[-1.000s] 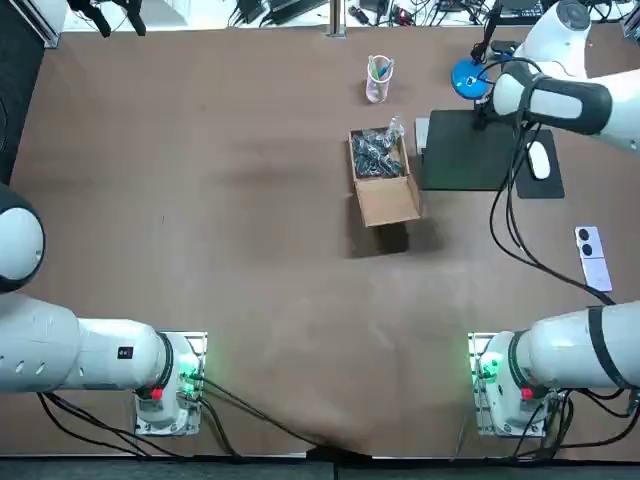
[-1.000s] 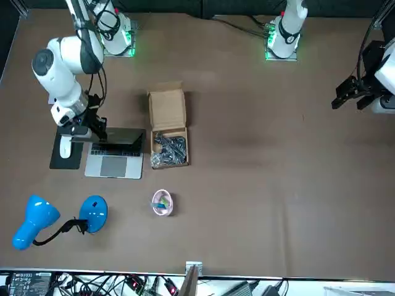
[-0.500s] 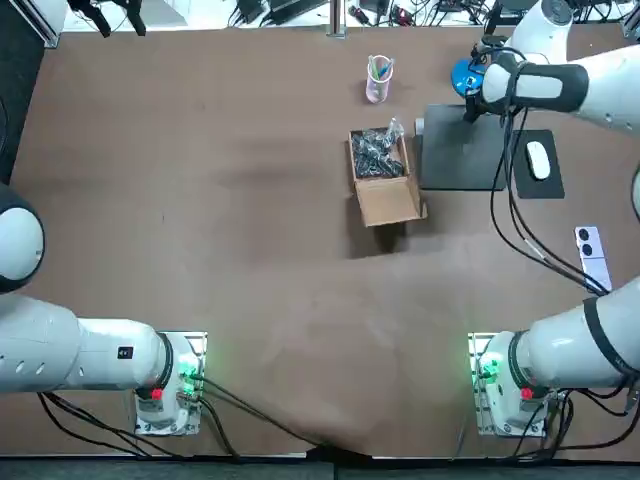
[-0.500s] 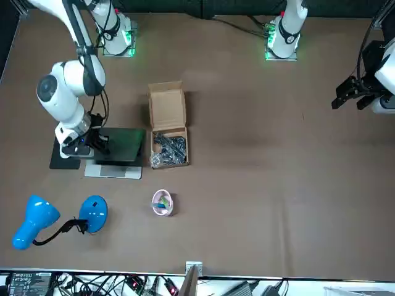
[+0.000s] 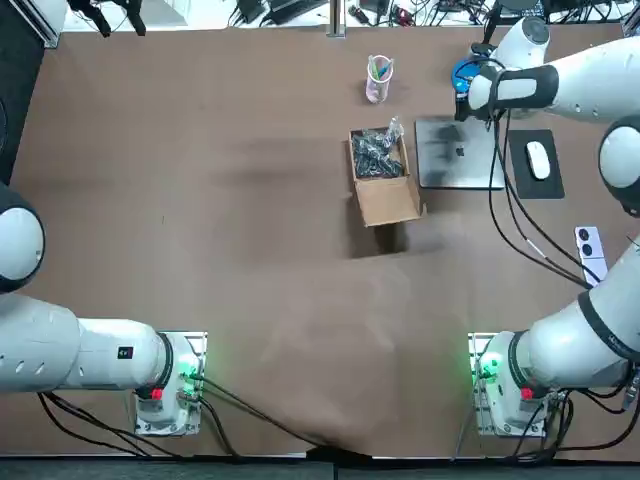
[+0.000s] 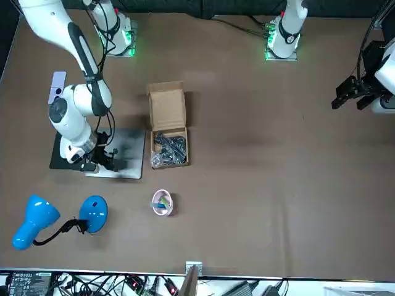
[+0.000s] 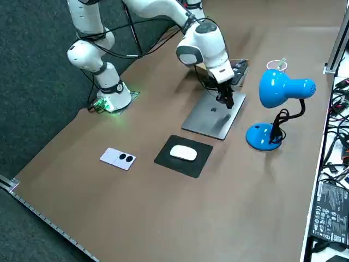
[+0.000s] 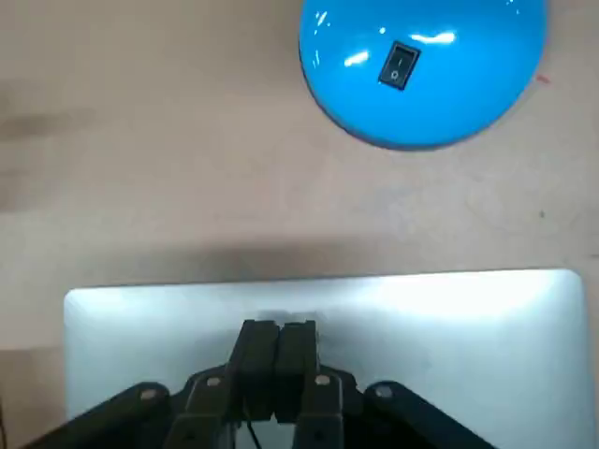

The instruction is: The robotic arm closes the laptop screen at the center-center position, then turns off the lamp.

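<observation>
Currently, item one: laptop (image 5: 458, 152), a flat silver slab with rounded corners and a smooth matte lid, lying shut in the upper right of the top view, just beside the cardboard box (image 5: 390, 200). Item two: right end effector (image 8: 278, 360), black fingers pressed together and holding nothing, the tips on or just above the lid near its far edge; contact cannot be confirmed. Item three: lamp (image 7: 281, 87), glossy blue plastic, with a bulbous head on a thin black bent neck. Its domed round base (image 8: 426, 70) sits just beyond the laptop at the right of the side view, with a small black rocker switch (image 8: 396, 65) set into the dome. Hazards you should expect: closed tips dragged across the lid may scuff it. A low pass toward the base may clip the lid edge or snag the neck. The dome is curved and slick, so an off-centre press may glance off the rocker. The base looks light and may slide on the brown tabletop (image 5: 250, 200), or rock the head, rather than switch.
</observation>
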